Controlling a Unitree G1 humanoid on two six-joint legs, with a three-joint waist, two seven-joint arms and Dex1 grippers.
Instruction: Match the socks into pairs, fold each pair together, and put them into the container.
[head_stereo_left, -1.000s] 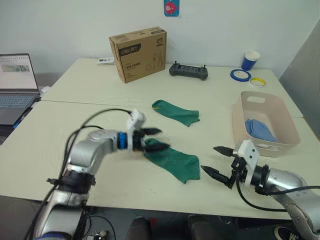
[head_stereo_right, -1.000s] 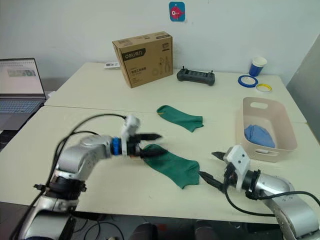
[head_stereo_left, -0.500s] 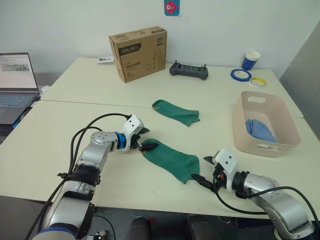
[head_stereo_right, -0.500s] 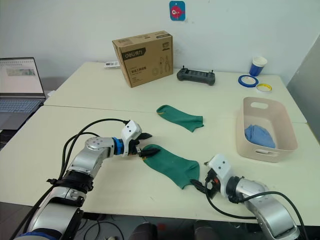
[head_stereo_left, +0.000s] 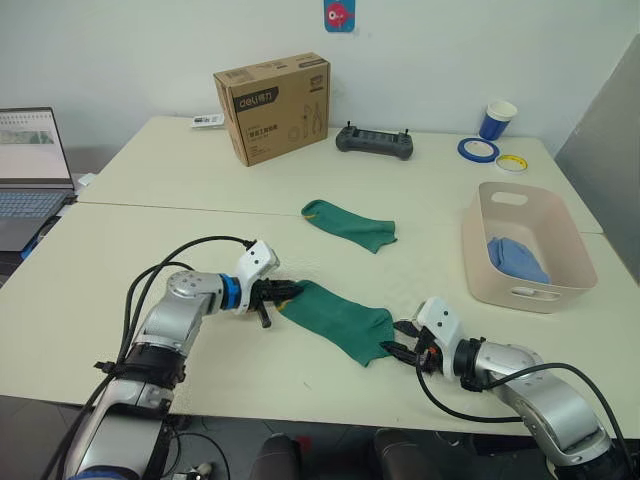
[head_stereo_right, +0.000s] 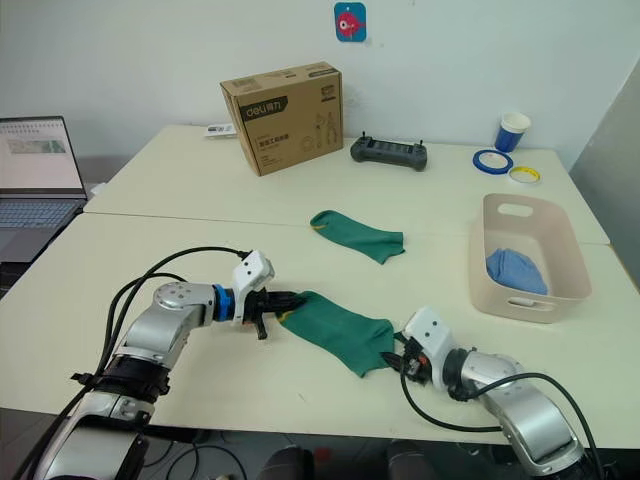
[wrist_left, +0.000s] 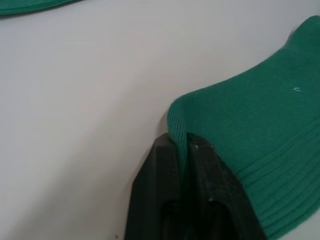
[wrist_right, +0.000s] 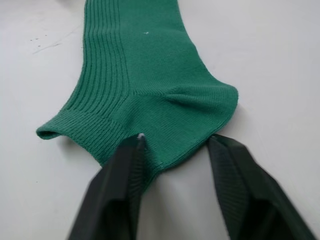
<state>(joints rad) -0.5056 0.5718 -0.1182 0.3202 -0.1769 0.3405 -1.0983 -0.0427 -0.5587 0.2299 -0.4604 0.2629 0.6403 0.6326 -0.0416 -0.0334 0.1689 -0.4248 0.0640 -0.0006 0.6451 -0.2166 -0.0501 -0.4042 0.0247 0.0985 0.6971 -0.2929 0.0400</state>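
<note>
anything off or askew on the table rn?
Nothing stands out. Left gripper is pinched on one end of the near green sock, right gripper open at its other end; second green sock lies flat, blue socks in the container.

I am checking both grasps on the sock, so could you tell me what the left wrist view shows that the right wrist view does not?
Left wrist view: the left end effector shut, a fold of the near green sock pinched between its fingers, and an edge of the far green sock. Right wrist view: the right end effector open, its fingers straddling the sock's other end. Both show the near green sock lying on the table.
</note>
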